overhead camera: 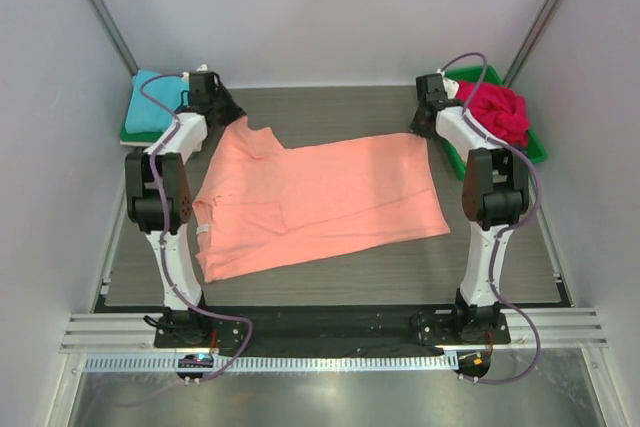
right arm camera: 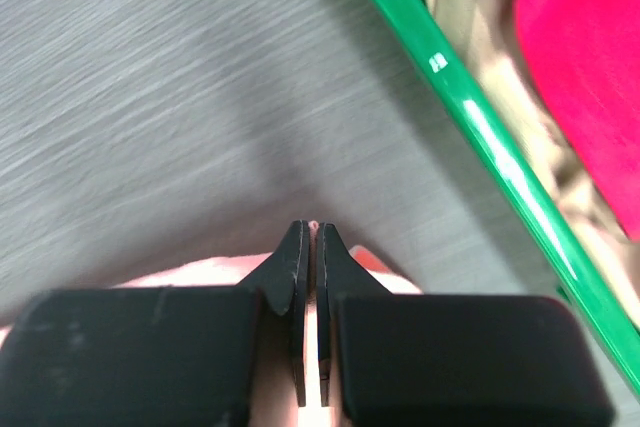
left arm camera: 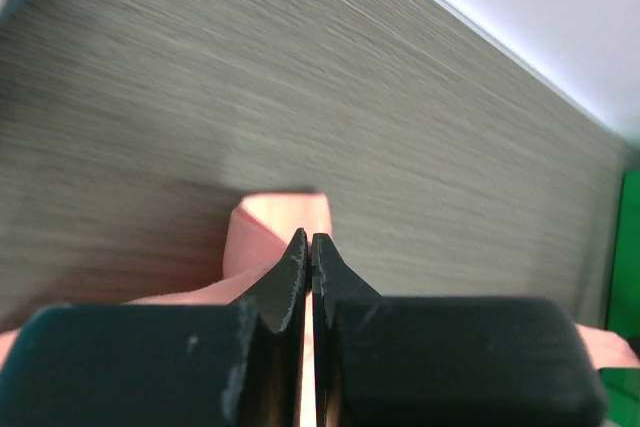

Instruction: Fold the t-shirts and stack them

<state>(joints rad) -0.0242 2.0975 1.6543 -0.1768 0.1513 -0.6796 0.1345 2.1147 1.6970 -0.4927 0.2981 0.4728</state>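
Observation:
A large salmon-orange t-shirt (overhead camera: 320, 202) lies spread across the middle of the table. My left gripper (overhead camera: 228, 115) is at its far left corner, shut on a fold of the salmon cloth (left arm camera: 280, 222). At the far right corner my right gripper (overhead camera: 425, 127) is shut on the shirt's edge (right arm camera: 200, 272), with a sliver of cloth showing between the tips. A folded turquoise t-shirt (overhead camera: 155, 102) sits at the back left. A crumpled red t-shirt (overhead camera: 497, 112) lies at the back right over a beige one (right arm camera: 470, 7).
A green plastic tray (overhead camera: 535, 147) holds the red and beige shirts at the back right; its rim (right arm camera: 480, 117) runs close beside my right gripper. Another green tray (overhead camera: 128, 134) lies under the turquoise shirt. White walls enclose the table.

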